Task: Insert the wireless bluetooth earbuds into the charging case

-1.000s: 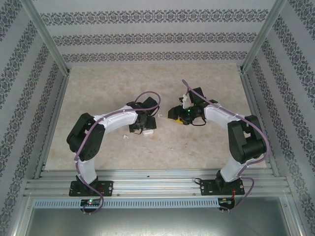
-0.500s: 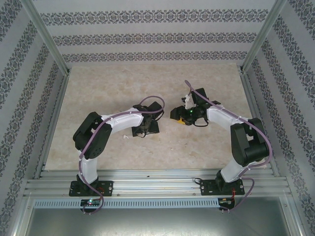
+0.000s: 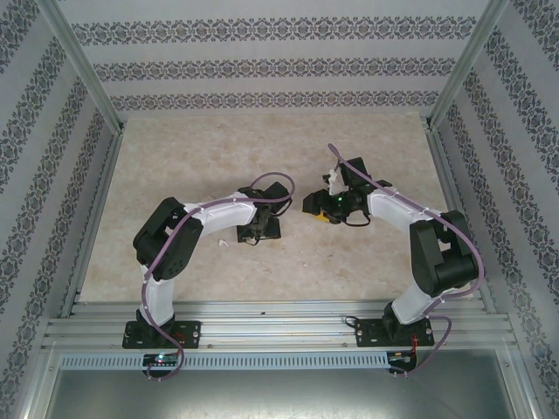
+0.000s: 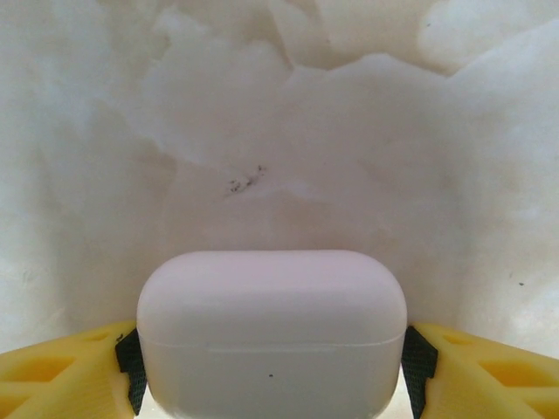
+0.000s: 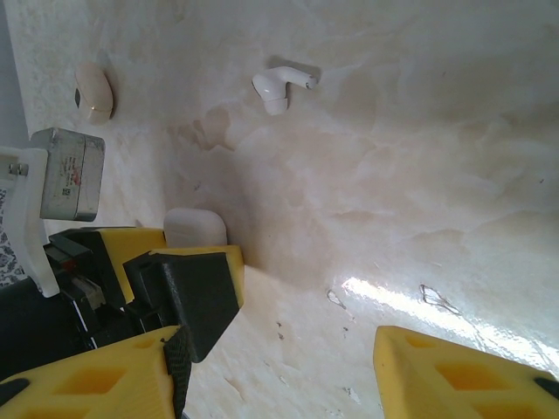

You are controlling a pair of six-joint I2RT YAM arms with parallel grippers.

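We can read no words, numbers or brand marks anywhere. In the right wrist view, a small grey box (image 5: 68, 175) carries a pale label (image 5: 63, 182) with a few dark marks, but they are too small and blurred for us to make out. The white charging case (image 4: 271, 336) shows us a plain front with a seam and one tiny dark speck, no lettering.

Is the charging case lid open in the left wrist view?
No, the charging case is closed: its lid meets the body along a thin, unbroken seam with no gap.
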